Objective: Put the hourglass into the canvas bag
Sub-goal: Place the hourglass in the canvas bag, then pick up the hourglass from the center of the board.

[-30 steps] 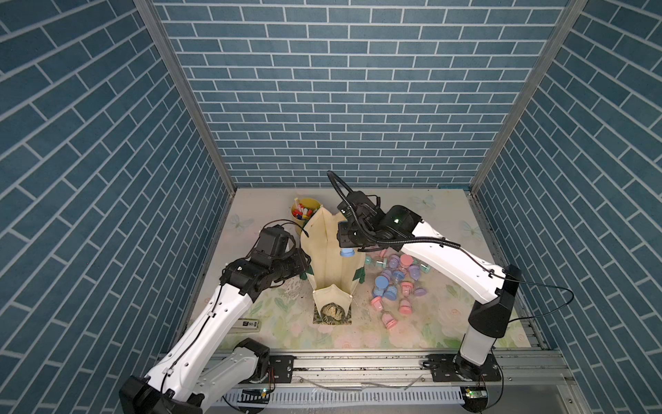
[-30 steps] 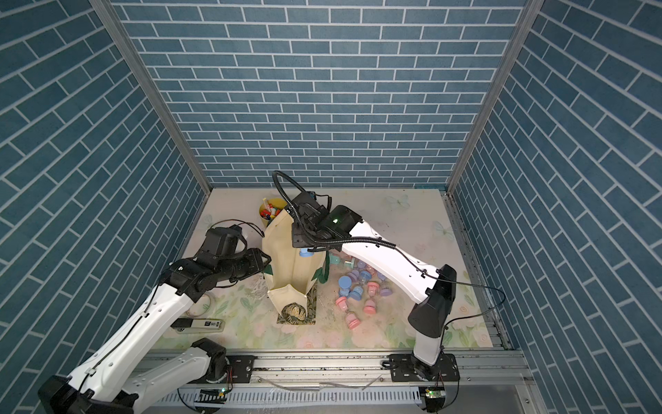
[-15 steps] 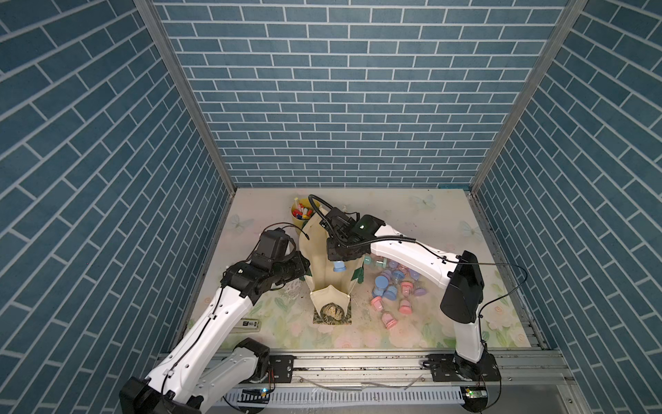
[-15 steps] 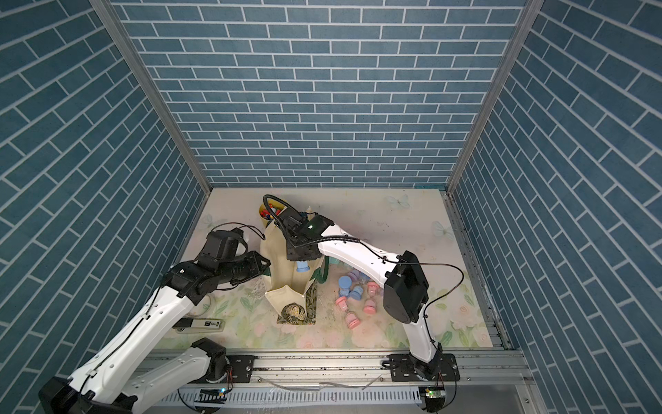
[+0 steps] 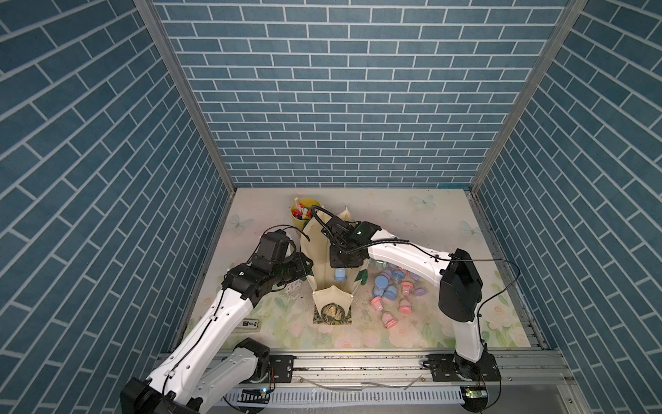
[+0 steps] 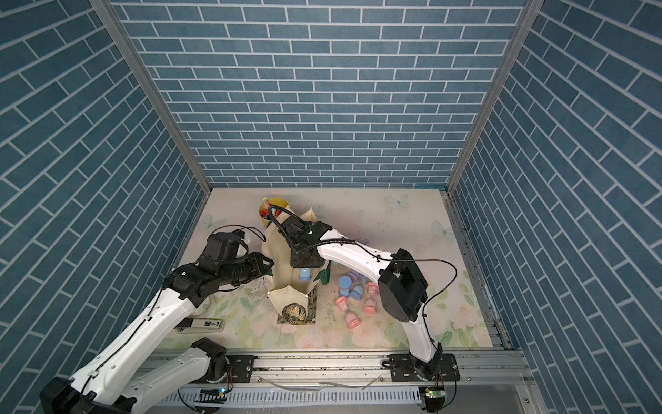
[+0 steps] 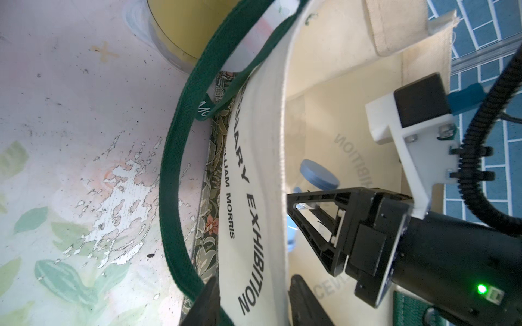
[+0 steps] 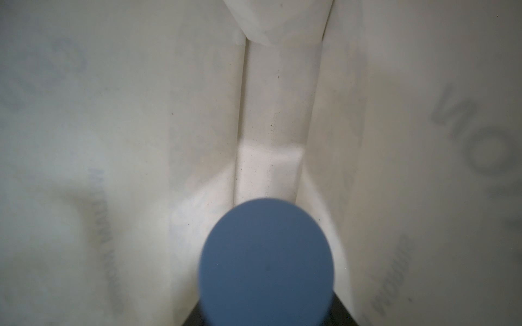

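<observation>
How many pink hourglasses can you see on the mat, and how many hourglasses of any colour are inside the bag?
Pink hourglasses on the mat: 4
Hourglasses inside the canvas bag: 1, a blue hourglass
Total: 5
The right arm covers part of the pile, so more may be hidden.

Right gripper (image 5: 339,269) and blue hourglass (image 5: 339,275) now sit down inside canvas bag (image 5: 318,251), not above rim; right elbow (image 5: 460,283) closer in.

A robot lab cell: blue-brick panels (image 5: 344,89) wall a floral table (image 5: 430,222) fronted by an aluminium mounting rail (image 5: 358,360).
</observation>
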Available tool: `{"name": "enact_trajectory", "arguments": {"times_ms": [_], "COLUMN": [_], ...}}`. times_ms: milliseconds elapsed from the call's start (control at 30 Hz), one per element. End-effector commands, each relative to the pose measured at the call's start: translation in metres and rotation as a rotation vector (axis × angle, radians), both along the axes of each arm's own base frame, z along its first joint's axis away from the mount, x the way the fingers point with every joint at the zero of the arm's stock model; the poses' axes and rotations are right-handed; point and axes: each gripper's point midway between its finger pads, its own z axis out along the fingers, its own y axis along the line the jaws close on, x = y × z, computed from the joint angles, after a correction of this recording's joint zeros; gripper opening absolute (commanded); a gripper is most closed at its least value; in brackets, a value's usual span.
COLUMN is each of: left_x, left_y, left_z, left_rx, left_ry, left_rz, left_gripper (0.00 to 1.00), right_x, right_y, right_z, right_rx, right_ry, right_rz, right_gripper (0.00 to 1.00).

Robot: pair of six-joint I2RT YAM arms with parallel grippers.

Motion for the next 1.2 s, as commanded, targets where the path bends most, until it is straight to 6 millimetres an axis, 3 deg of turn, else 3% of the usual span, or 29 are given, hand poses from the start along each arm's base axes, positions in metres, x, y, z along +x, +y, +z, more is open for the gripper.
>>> {"name": "enact_trajectory", "arguments": {"times_ms": [0, 133, 433, 533, 600, 733, 833, 1000, 1167], "left_x": [-0.001, -0.001, -0.003, -0.002, -0.002, -0.002, -0.002, -0.003, -0.004], "left_y": [0.007, 0.008, 0.012, 0.016, 0.016, 0.015, 0.013, 0.009, 0.007], "left_z": [0.0, 0.004, 0.02, 0.023, 0.026, 0.029, 0.027, 0.023, 0.031], "left_rx": [0.031, 0.038, 0.05, 0.064, 0.059, 0.043, 0.032, 0.003, -0.013], "left_ry": [-0.001, -0.002, -0.038, -0.045, -0.045, -0.063, -0.054, -0.045, -0.062], "left_rz": [0.011, 0.008, 0.007, 0.016, 0.016, 0.019, 0.01, 0.007, -0.007], "left_gripper": [0.45, 0.47, 0.47, 0.48, 0.46, 0.41, 0.4, 0.37, 0.35], "right_x": [0.003, 0.004, 0.0, 0.006, 0.011, 0.011, 0.009, 0.0, -0.018], "right_y": [-0.004, -0.006, -0.017, -0.04, -0.066, -0.108, -0.149, -0.218, -0.248], "right_z": [0.039, 0.059, 0.126, 0.145, 0.159, 0.169, 0.159, 0.105, 0.061], "right_rx": [0.04, 0.072, 0.11, 0.05, -0.004, -0.03, -0.031, -0.086, -0.185], "right_ry": [-0.064, -0.094, -0.223, -0.314, -0.396, -0.502, -0.492, -0.301, -0.132], "right_rz": [-0.015, -0.006, 0.035, -0.013, -0.081, -0.16, -0.267, -0.383, -0.387], "right_gripper": [0.53, 0.64, 0.66, 0.67, 0.67, 0.68, 0.67, 0.62, 0.62]}}
